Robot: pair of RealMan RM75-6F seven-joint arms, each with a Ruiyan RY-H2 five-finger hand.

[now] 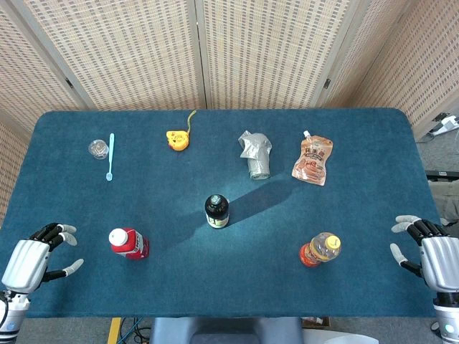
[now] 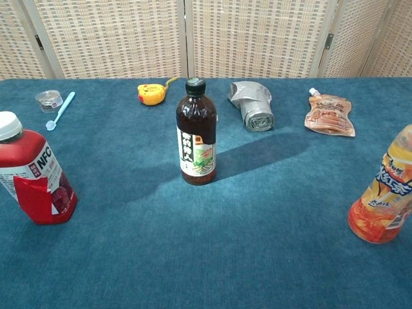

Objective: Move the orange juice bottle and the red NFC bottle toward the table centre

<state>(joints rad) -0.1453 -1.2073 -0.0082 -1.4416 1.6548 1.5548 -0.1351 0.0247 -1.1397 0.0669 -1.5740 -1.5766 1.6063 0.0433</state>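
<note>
The red NFC bottle with a white cap stands upright at the front left of the table; the chest view shows the red NFC bottle at its left edge. At the front right stands the orange juice bottle with a yellow cap, and the orange juice bottle is cut off by the chest view's right edge. My left hand hovers open at the table's left edge, well left of the NFC bottle. My right hand is open at the right edge, apart from the juice bottle. Neither hand shows in the chest view.
A dark bottle with a black cap stands at the table centre. Along the back lie a blue spoon, a small clear lid, a yellow tape measure, a grey rolled pouch and an orange spouted pouch.
</note>
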